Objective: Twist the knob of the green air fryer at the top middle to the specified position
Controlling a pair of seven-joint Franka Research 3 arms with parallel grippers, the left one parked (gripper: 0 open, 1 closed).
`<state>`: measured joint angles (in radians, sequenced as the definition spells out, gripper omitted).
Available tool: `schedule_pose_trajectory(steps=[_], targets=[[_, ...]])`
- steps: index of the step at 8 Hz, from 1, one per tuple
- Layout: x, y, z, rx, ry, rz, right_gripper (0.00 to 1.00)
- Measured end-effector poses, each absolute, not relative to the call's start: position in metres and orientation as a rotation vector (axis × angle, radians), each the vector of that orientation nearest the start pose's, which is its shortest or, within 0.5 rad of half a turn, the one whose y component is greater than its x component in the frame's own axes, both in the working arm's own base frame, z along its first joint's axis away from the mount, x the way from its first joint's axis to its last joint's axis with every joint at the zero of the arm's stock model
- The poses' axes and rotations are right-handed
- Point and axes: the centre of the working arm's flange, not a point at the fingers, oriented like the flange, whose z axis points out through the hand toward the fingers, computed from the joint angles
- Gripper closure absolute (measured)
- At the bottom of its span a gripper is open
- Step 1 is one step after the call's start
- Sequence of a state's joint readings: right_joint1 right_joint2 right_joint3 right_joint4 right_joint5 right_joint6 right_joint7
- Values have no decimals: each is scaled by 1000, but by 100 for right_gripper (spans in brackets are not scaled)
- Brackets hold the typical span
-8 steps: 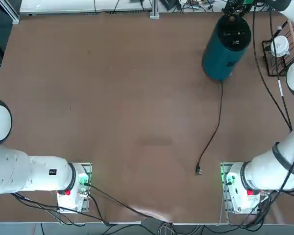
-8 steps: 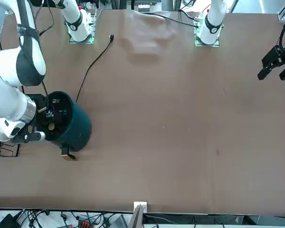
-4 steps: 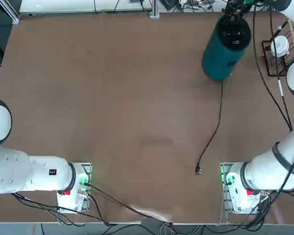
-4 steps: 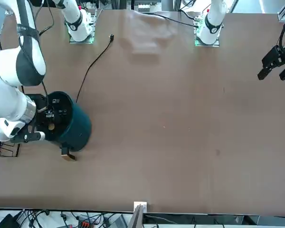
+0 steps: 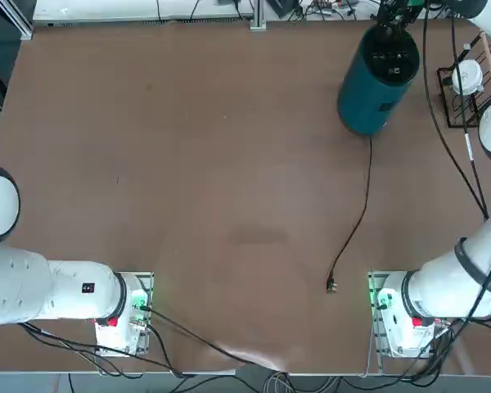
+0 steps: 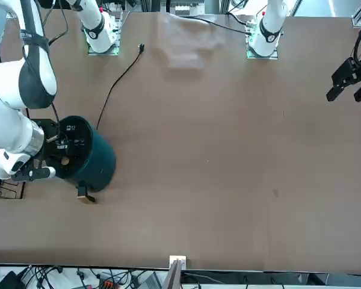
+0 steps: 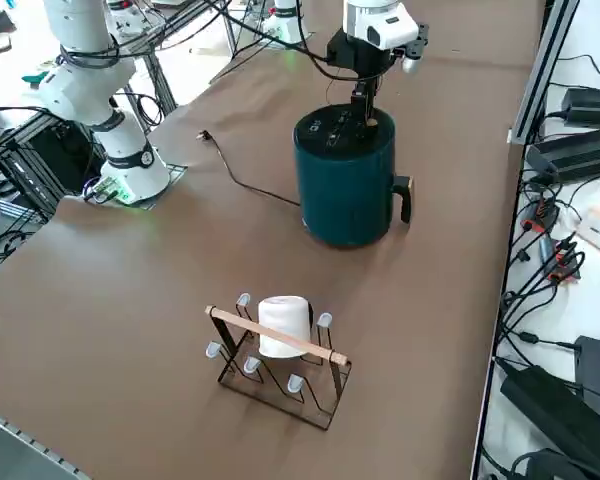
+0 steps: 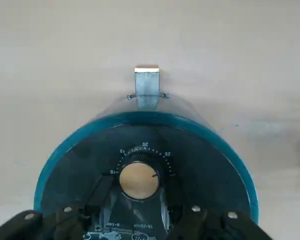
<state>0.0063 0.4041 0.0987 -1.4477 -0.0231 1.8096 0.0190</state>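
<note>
The green air fryer stands upright at the table's far right, its black top panel facing up. The small gold knob sits in from the panel's edge, inside a ring of white numbers. My right gripper points straight down onto it. In the wrist view, its dark fingers sit on either side of the knob. From overhead, the gripper hides the knob.
A black wire rack holding a white cup stands right of the fryer. The black power cord trails toward my base, unplugged. The fryer's handle points at the far table edge.
The right gripper's fingers have closed in around the knob. The arm and the fryer have barely moved.
</note>
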Motion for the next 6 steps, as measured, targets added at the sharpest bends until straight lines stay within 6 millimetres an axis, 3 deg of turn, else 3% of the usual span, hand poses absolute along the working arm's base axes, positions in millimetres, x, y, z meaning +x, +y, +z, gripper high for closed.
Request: schedule_pose_trajectory(steps=[2,4,6], targets=[[673,59,454,-3125,-132,64,47],[672,57,456,-3130,-132,66,58],[672,57,456,-3130,-133,66,58]])
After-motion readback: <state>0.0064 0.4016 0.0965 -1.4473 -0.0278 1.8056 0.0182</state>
